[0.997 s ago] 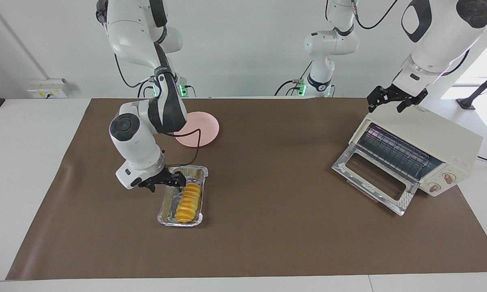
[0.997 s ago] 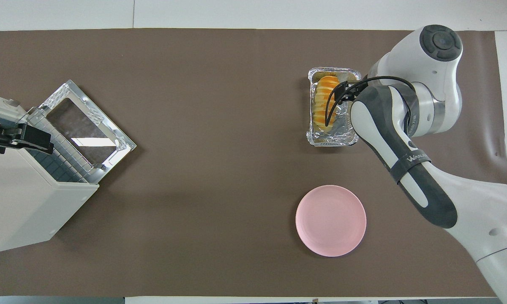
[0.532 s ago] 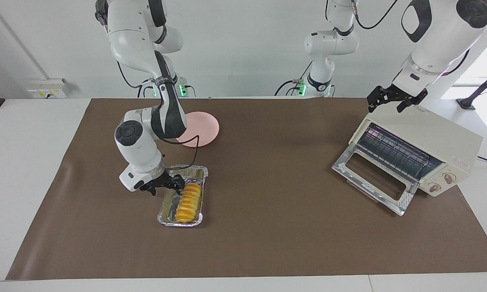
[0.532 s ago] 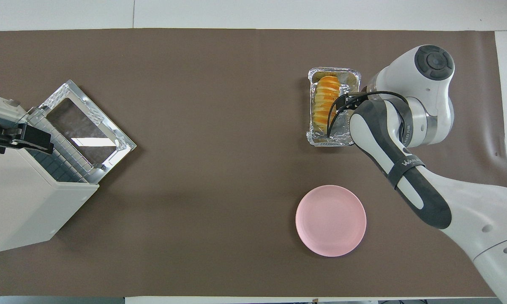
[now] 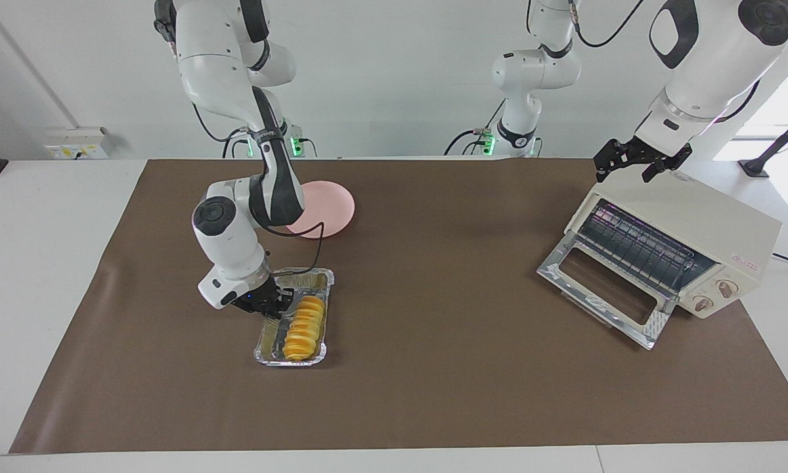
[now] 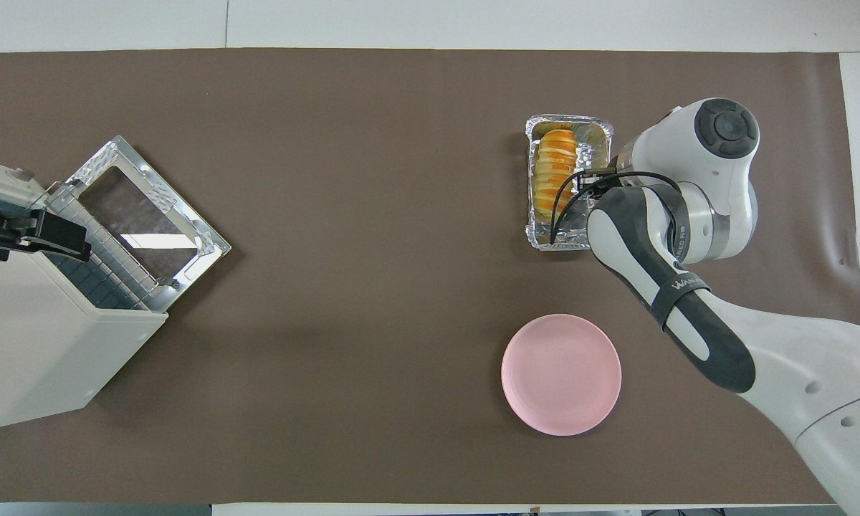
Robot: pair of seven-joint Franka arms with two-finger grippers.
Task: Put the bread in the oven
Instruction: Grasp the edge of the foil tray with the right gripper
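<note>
Facing view: right gripper (image 5: pixel 272 307) had dropped from above the silver foil tray (image 5: pixel 320 284) into it, its fingers closing at the tray's wall just beside the ridged golden-yellow bread (image 5: pixel 304 326); whether they gripped anything I could not tell. Overhead view: the loaf (image 6: pixel 555 172) lay untouched in the tray (image 6: pixel 570 124), while the left gripper (image 6: pixel 39 236) waited, jaws apart, over the cream-white boxy oven (image 6: pixel 36 344), door down.

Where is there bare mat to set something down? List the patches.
Widest: the brown mat between the foil tray and the oven. Also the strip farther from the robots than tray and oven door. Crowded: around the tray, where the right gripper sits beside the bread, near the pink plate.
</note>
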